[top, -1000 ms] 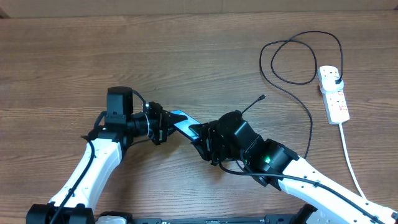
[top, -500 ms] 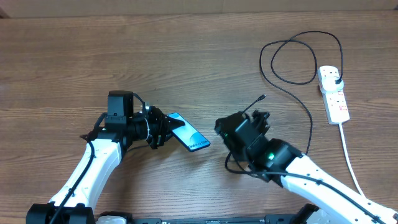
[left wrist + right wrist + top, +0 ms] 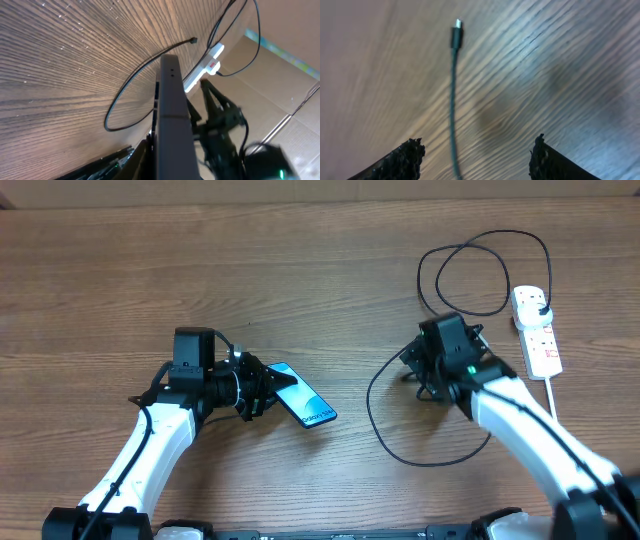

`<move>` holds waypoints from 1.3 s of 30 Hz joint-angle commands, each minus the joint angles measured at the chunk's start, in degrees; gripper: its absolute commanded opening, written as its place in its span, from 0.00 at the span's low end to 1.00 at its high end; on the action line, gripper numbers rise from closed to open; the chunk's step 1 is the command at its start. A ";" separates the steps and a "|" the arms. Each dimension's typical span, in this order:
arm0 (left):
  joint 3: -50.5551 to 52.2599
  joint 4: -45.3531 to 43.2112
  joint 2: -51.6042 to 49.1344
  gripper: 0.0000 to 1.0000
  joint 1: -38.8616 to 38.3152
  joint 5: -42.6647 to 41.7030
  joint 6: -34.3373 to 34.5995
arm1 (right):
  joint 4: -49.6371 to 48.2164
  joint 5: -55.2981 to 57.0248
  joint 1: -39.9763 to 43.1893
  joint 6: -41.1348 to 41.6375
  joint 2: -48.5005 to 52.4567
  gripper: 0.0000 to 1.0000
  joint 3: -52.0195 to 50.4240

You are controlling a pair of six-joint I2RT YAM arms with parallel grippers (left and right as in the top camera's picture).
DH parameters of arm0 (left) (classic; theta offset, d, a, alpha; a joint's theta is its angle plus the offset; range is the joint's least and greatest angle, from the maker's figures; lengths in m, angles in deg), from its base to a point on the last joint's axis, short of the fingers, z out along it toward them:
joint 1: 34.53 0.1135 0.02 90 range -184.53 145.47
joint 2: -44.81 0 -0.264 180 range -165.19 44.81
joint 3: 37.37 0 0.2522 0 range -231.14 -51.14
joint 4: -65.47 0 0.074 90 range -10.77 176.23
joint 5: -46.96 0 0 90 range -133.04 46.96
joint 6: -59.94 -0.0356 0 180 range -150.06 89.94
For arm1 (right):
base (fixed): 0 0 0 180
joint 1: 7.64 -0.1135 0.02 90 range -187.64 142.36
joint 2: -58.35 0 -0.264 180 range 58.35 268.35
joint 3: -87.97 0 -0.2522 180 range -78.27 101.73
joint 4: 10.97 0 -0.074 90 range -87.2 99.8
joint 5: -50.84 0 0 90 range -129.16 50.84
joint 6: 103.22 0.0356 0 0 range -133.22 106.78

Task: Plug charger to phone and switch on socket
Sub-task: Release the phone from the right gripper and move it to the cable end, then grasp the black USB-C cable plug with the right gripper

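Note:
My left gripper is shut on one end of the phone, holding its lit blue screen up at left centre. In the left wrist view the phone shows edge-on in the left gripper. The charger's black cable loops across the table to its plug in the socket at far right. My right gripper is open and empty over the cable's free end. In the right wrist view the connector tip lies on the wood ahead of the open right gripper.
The socket's thick white cord runs down to the front right edge. A second loop of the black cable lies at the back right. The socket and cable tip also show in the left wrist view.
My right gripper left the phone and moved right and back to the cable's free end. The cable's lower loop has come into fuller view. The left gripper keeps the phone.

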 commanded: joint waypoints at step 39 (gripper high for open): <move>-0.83 -0.07 0.33 0.11 0.44 -1.38 -1.64 | -0.85 1.22 -2.16 -4.96 26.69 0.17 14.69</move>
